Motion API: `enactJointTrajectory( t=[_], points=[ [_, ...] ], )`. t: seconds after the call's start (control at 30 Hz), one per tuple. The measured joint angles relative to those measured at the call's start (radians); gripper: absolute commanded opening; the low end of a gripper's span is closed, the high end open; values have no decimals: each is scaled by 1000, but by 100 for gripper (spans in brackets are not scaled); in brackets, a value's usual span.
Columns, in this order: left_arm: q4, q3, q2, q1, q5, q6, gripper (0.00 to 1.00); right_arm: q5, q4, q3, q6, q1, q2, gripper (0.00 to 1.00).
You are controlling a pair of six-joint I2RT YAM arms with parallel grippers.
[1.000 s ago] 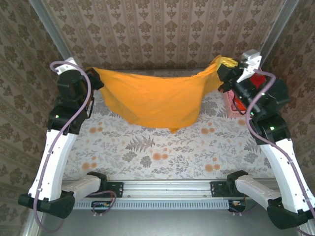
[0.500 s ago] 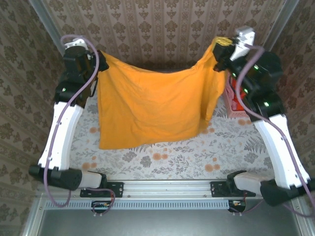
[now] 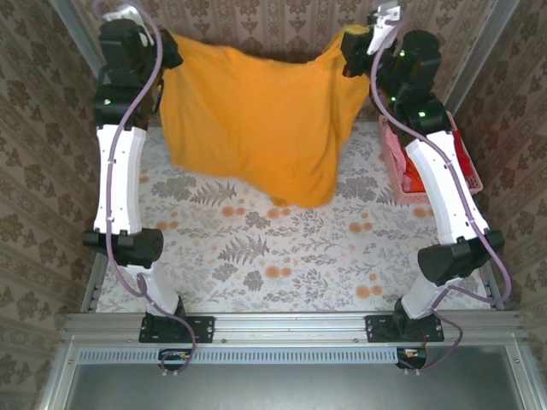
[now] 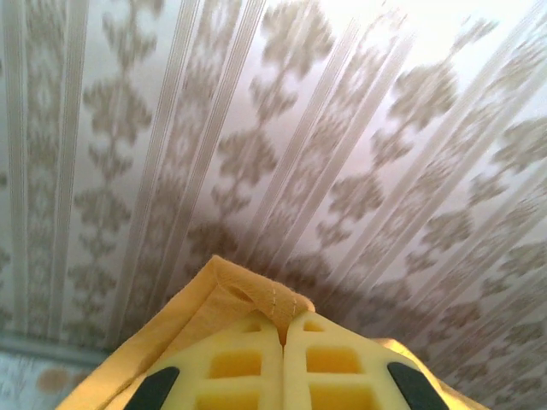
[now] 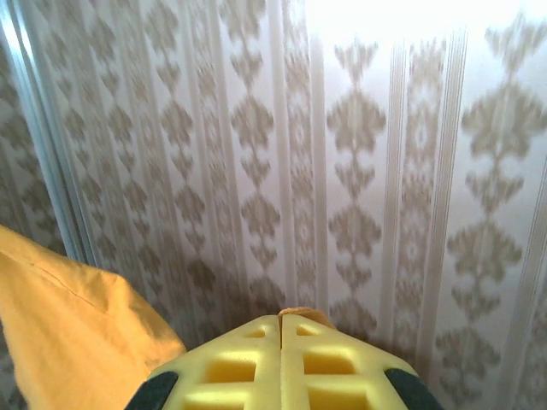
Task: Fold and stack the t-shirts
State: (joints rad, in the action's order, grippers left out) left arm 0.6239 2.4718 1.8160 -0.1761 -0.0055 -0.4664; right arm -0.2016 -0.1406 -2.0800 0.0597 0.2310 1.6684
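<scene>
Left hand (image 3: 167, 49): pressed shut on a top corner of the orange-yellow t-shirt (image 3: 256, 120). In the wrist view I see a fold of cloth caught between the pad tips. The arm now stands tall, well above where it sat a second ago.

Shirt: a second ago it sagged low between the two hands, bunched into a swag. Now it hangs from both corners as a broad sheet in front of the back wall (image 3: 282, 26). The lower edge is uneven and droops lowest right of centre. I judge it lifted off the tabletop (image 3: 256, 256), though from above I cannot be sure.

Right hand (image 3: 352, 53): also pressed shut, pinching the other top corner, with the arm likewise raised.

Far right: the pink basket (image 3: 468, 171) sits at the tabletop edge with red cloth (image 3: 414, 178) inside.

Meaning: the shirt is shaken out and spread, with no fold made yet. I reckon the next move is to lay it flat.
</scene>
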Motion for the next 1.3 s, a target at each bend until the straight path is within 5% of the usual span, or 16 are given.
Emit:
enactJointTrajectory(
  t=[0.13,0.33,0.5,0.53,0.57,0.6,0.63,0.67,0.7,0.77,0.97,1.17,1.3],
  points=[
    [-48,-142,-171,0,-1,15,0,-10,74,136,0,0,-158,0],
    [-179,-750,-521,1,-21,-14,0,-24,146,647,48,0,-469,0],
    [-180,-1237,-614,14,-23,-94,0,-57,122,1119,172,10,-560,1],
    [-176,-1315,-613,18,-19,-113,0,-59,117,1191,202,14,-556,10],
    [-172,-1406,-609,24,-12,-137,0,-59,115,1278,239,21,-554,30],
    [-169,-1480,-603,30,-2,-157,14,-57,114,1348,273,30,-549,57],
    [-168,-1535,-594,35,7,-173,40,-55,114,1405,304,41,-545,74],
    [-166,-1590,-578,40,14,-193,68,-45,109,1446,331,50,-542,85],
    [-165,-1624,-558,41,21,-205,87,-31,104,1474,351,59,-542,89],
    [-167,-1663,-527,45,30,-221,100,9,93,1483,368,64,-551,91],
    [-198,-1677,-570,28,-10,-242,100,109,61,1384,341,64,-552,90],
    [-308,-1619,-455,-31,-2,-264,96,132,52,1244,364,64,-318,67],
    [-404,-1593,-308,-45,25,-294,91,126,43,1198,400,64,-154,62]
  ],
)
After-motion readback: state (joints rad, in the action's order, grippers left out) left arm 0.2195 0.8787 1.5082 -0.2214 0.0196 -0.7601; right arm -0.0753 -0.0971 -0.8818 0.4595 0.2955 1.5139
